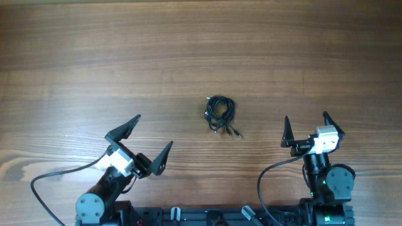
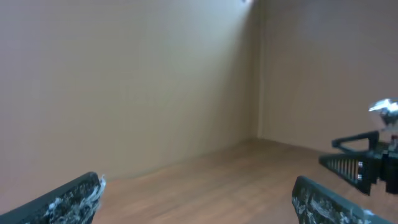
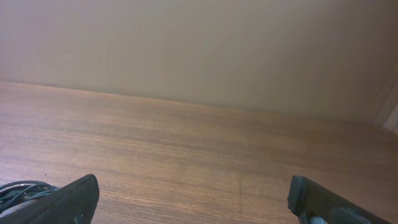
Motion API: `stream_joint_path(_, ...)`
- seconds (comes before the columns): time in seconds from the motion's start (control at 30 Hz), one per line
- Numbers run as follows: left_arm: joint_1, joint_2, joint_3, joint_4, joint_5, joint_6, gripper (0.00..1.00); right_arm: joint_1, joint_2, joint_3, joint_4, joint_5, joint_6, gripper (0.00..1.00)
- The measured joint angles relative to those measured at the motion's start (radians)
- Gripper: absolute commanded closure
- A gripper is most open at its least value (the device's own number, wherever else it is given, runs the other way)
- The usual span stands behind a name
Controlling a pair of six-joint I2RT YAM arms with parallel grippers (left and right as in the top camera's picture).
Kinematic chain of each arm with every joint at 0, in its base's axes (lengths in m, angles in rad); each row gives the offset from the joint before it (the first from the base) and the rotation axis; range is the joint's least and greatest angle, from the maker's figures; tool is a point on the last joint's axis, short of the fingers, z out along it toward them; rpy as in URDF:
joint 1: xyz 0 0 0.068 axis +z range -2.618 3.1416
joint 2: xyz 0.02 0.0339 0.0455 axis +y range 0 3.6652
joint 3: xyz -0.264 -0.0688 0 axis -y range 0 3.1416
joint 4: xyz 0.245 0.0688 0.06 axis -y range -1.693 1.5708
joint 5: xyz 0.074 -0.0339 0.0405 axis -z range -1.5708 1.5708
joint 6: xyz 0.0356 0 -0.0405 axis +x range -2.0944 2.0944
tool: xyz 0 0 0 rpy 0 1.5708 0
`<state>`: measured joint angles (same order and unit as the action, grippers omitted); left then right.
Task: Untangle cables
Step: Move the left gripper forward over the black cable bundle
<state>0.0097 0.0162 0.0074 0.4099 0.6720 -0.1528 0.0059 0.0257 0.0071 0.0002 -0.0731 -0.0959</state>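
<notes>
Wood-grain table (image 1: pixel 188 50), brown and matte, with plain tan walls (image 2: pixel 124 81) behind it in the wrist views. Cables (image 1: pixel 220 112) lie near the table's centre, between the two arms and further up-table. They are thin black cords bunched in a small, roughly round coil, with loose ends trailing toward the right arm. Plug detail is too small to tell. Left gripper (image 1: pixel 154 130) has its jaws spread wide, holds nothing and is well apart from the cables. Right gripper (image 1: pixel 306 116) is likewise wide and empty.
</notes>
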Motion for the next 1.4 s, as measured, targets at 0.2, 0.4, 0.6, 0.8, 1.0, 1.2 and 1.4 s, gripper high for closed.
stream_joint_path(0.2, 0.0, 0.0, -0.001, 0.126, -0.099, -0.005, 0.0, 0.0, 0.0, 0.0, 0.0, 0.0, 0.0, 0.0)
stream_joint_path(0.4, 0.0, 0.05, 0.033, -0.006, -0.148, -0.079, 0.0, 0.0, 0.0, 0.0, 0.0, 0.0, 0.0, 0.0)
stream_joint_path(0.6, 0.0, 0.265, 0.301, -0.239, -0.156, -0.112, 0.0, 0.0, -0.003, 0.0, 0.0, 0.0, 0.0, 0.0)
stream_joint_path(0.8, 0.0, 0.558, 0.596, -0.487, -0.163, -0.127, 0.0, 0.0, -0.006, 0.0, 0.0, 0.0, 0.0, 0.0)
stream_joint_path(1.0, -0.056, 0.804, 0.748, -0.511, -0.159, -0.202, 0.0, 0.0, -0.006, 0.0, 0.0, 0.0, 0.0, 0.0)
stream_joint_path(1.2, -0.133, 0.927, 0.763, -0.435, -0.073, -0.254, 0.0, 0.0, -0.006, 0.0, 0.0, 0.0, 0.0, 0.0)
stream_joint_path(1.4, -0.148, 0.957, 0.763, -0.38, 0.097, -0.375, 0.02, 0.0, -0.006, 0.0, 0.0, 0.0, 0.0, 0.0)
